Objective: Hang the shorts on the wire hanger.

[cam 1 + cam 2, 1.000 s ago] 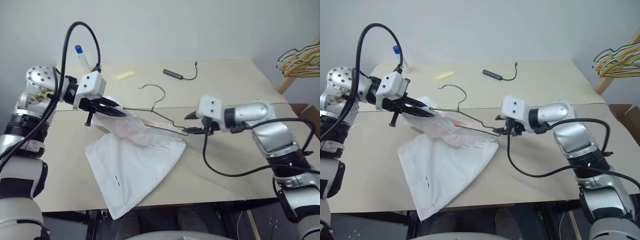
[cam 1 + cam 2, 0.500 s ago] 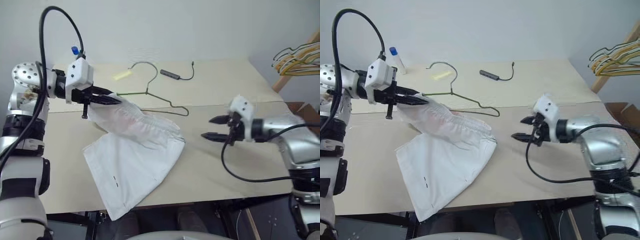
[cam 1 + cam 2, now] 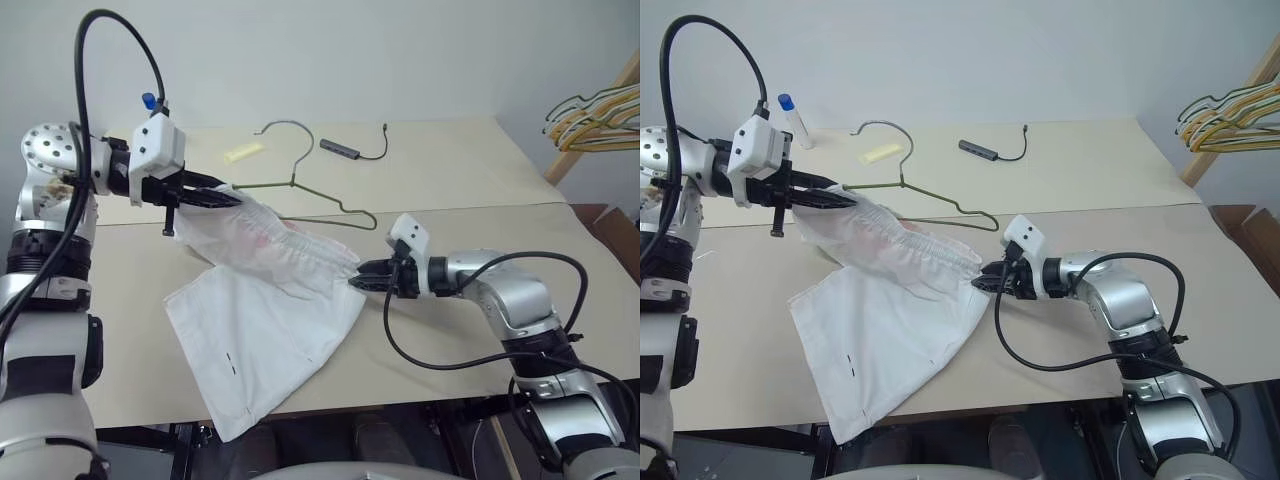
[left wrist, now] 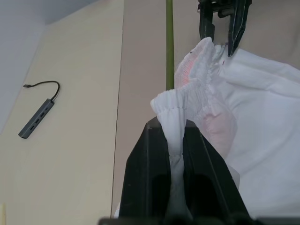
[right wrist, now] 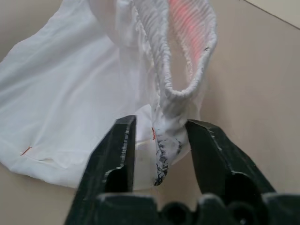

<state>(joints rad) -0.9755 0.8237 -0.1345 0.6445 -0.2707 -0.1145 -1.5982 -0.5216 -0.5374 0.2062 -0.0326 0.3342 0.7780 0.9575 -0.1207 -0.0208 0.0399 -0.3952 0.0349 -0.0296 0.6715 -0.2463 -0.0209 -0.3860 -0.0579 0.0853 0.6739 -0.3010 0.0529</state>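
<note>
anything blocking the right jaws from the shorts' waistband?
Nothing visible. The right gripper has the waistband end of the shorts already between its jaws, not yet clamped. The left gripper pinches the opposite end.

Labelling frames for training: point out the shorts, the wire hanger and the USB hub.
shorts [image 3: 265, 325], left eye view, flat leg panel.
wire hanger [image 3: 290, 128], left eye view, hook.
USB hub [image 3: 980, 150], right eye view, grey body.

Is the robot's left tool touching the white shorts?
Touching. The left wrist view shows the left tool pinching the shorts' waistband between its fingers.
</note>
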